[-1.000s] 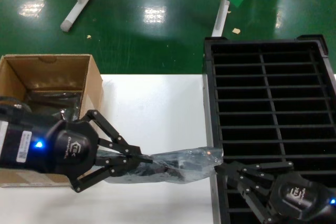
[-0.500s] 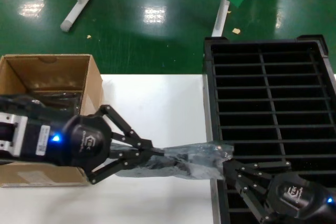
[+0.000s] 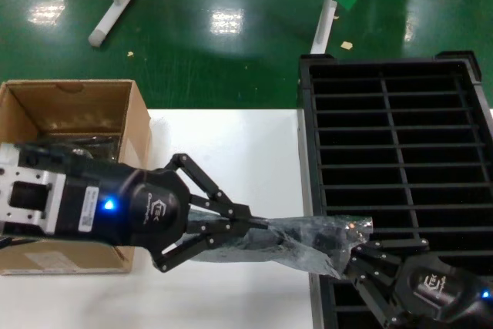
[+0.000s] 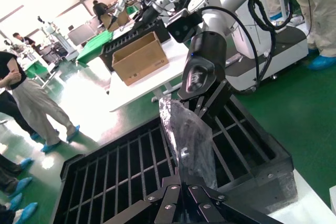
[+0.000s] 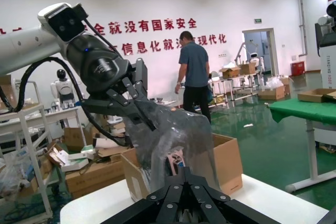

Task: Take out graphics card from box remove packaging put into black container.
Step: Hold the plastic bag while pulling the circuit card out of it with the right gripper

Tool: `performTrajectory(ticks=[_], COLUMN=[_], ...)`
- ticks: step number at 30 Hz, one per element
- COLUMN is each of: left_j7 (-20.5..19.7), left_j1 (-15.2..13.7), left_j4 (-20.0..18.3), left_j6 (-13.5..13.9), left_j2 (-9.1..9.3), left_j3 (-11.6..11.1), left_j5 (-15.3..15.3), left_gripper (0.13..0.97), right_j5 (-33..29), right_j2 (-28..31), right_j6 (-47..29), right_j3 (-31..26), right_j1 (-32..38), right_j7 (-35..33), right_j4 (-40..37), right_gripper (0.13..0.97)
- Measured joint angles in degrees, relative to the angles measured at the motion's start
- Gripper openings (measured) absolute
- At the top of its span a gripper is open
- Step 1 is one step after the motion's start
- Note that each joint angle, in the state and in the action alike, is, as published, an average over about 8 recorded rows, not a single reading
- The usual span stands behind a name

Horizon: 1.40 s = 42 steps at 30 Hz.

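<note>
So the anti-static bag (image 3: 304, 238) is between the two grippers, off the white table (image 3: 231, 152) and right at the near-left corner of the black slotted crate (image 3: 393, 136). The left gripper (image 3: 258, 225) is pinched shut on one end of the bag, and the right gripper (image 3: 356, 256) is shut at the other end without holding it, low over the crate's edge. The graphics card (image 4: 193, 145) is seen as a dark slab inside the crinkly plastic in the left wrist view, so it's out of the cardboard box (image 3: 77, 113) but not unwrapped yet. More bagged stuff can be made out down in the box, but what exactly can't be told.

The step in hand looks like the unbagging. For that to go well, one end probably needs to be gripped on plastic only while the card itself is caught through the bag, or at the open mouth, by the other side. If both ends are just pinched on film, the bag gets stretched and nothing slides. Which end is open can't be told from here.

A slow, straight pull along the card's length is likely best, kept over the table or crate so a slip isn't a drop to the floor.
</note>
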Motion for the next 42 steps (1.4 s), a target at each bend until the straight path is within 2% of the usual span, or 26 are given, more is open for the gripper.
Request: performTrajectory(ticks=[10, 21, 28, 42], left_j7=[2.4, 6.2, 7.3, 7.7], left_j1=[4.2, 7.5, 9.1, 10.1], left_j4=[-2.3, -2.5, -2.8, -3.7], left_j6=[0.0, -0.2, -0.5, -1.2], left_j2=[-2.61, -3.43, -3.44, -2.99], left_j3=[-3.5, -6.2, -7.0, -7.0], left_j5=[-3.4, -5.9, -6.8, -7.2], left_gripper=[0.142, 0.142, 0.142, 0.142], right_j5=[-0.1, 0.4, 1.1, 1.0], right_j2=[0.1, 0.6, 1.3, 2.1], right_j6=[-0.1, -0.2, -1.0, -2.7], right_j3=[-0.4, -0.8, -0.8, -0.6], right_j1=[0.2, -0.1, -1.0, -2.2], right_j7=[0.6, 2.7, 3.8, 2.4], right_j4=[-0.3, 0.4, 1.2, 1.3], right_gripper=[0.147, 0.147, 0.147, 0.163])
